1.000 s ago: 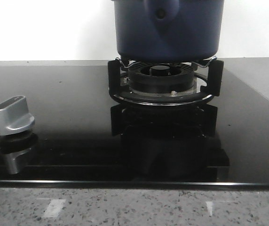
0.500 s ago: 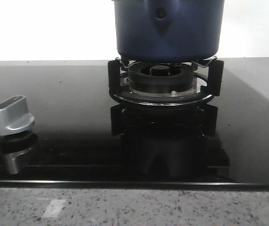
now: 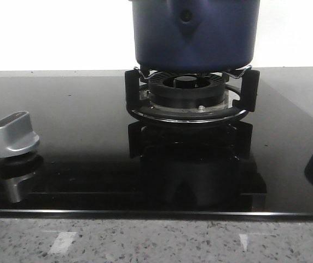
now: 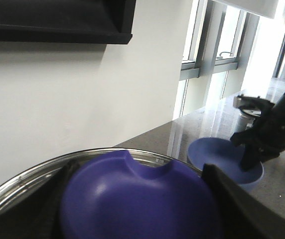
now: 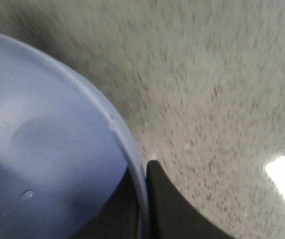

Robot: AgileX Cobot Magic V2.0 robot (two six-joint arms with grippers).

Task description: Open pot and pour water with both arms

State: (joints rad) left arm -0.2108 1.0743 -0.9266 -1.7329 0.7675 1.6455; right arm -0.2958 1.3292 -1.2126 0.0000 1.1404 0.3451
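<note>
Left jaws clamped on pot (image 4: 137,199) lid knob — right jaws pinching bowl (image 5: 43,149) rim.

The large dark navy-blue round pot (image 3: 195,34) with straight matte sides sits level on the burner's supports. Its pointed teardrop handle mount, with a small round hole, faces the front camera. In the left wrist view the lid's steel rim (image 4: 28,175) shows around its blue knob. A pale blue round bowl rests on the speckled counter, well apart.
</note>
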